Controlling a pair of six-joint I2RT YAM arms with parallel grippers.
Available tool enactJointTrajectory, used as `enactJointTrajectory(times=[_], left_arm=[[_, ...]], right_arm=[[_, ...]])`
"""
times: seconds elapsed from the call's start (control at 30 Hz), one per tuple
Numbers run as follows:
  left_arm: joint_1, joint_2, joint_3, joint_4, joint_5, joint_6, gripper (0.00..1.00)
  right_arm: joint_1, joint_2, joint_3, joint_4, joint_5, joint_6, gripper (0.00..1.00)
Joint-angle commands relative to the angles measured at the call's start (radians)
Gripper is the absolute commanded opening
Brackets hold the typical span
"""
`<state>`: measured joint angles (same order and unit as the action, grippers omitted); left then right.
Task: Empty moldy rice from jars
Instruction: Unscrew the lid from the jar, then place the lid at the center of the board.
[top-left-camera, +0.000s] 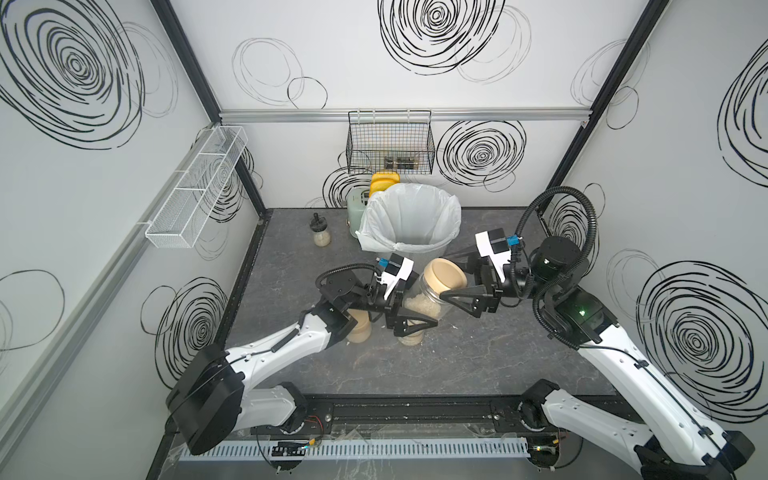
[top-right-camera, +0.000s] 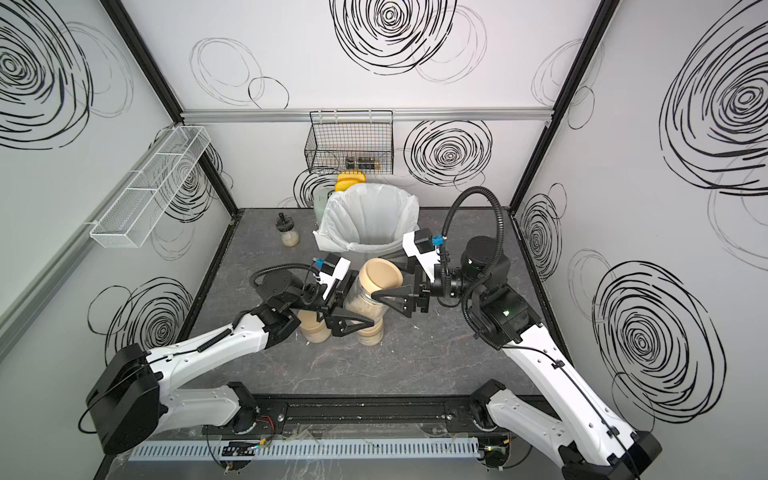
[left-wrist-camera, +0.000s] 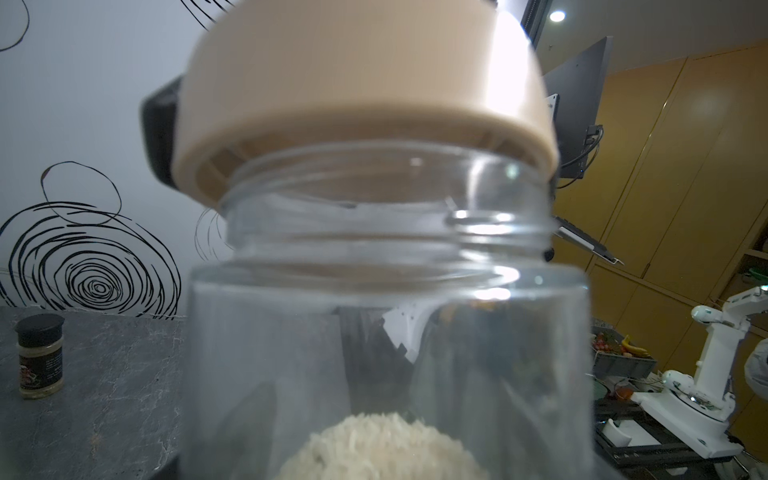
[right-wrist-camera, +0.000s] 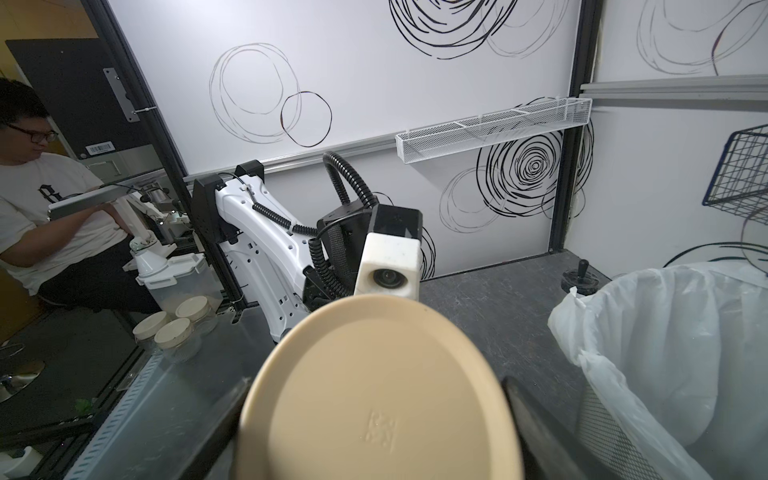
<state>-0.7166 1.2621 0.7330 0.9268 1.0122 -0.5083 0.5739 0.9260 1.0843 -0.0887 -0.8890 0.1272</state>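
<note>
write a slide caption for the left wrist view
Tan lid tilted over threaded mouth of clear jar, rice heaped inside

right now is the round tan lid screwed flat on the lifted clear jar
No, the round tan lid sits tilted on the lifted clear jar, threads bare.

The near strip of the tabletop (top-left-camera: 415, 370) lies bare, and bare surface runs along its right side beneath the right arm (top-left-camera: 615, 357). Mid-table is crowded: a raised jar (top-left-camera: 420, 305) hangs there, with a standing jar (top-left-camera: 360, 330) and a second jar (top-left-camera: 410, 338) beneath the left arm (top-left-camera: 286, 345). The lined bin (top-left-camera: 374, 216) blocks the back centre; a stoppered bottle (top-left-camera: 321, 235) stands left of it, apart.
</note>
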Motion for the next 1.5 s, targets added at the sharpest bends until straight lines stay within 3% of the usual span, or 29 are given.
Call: enactJointTrajectory(times=[0.0,0.33,0.63,0.8,1.23,1.47], left_arm=[[0.014,-0.047,0.001,0.140,-0.019,0.013,0.46],[0.061,-0.131,-0.032,0.029,-0.052,0.074,0.47],[0.077,-0.200,-0.025,-0.110,-0.092,0.171,0.47],[0.086,-0.231,-0.026,-0.167,-0.108,0.207,0.47],[0.092,-0.290,-0.035,-0.257,-0.131,0.253,0.47],[0.095,-0.307,-0.038,-0.285,-0.132,0.269,0.47]], right_arm=[[-0.015,-0.008,0.045,0.029,0.042,-0.006,0.58],[-0.136,-0.057,0.031,-0.031,0.155,-0.006,0.58],[-0.276,-0.120,-0.162,-0.046,0.433,0.091,0.56],[-0.293,-0.110,-0.293,-0.074,0.617,0.119,0.56],[-0.292,0.170,-0.511,0.097,0.809,0.206,0.58],[-0.293,0.440,-0.418,0.056,0.868,0.211,0.58]])
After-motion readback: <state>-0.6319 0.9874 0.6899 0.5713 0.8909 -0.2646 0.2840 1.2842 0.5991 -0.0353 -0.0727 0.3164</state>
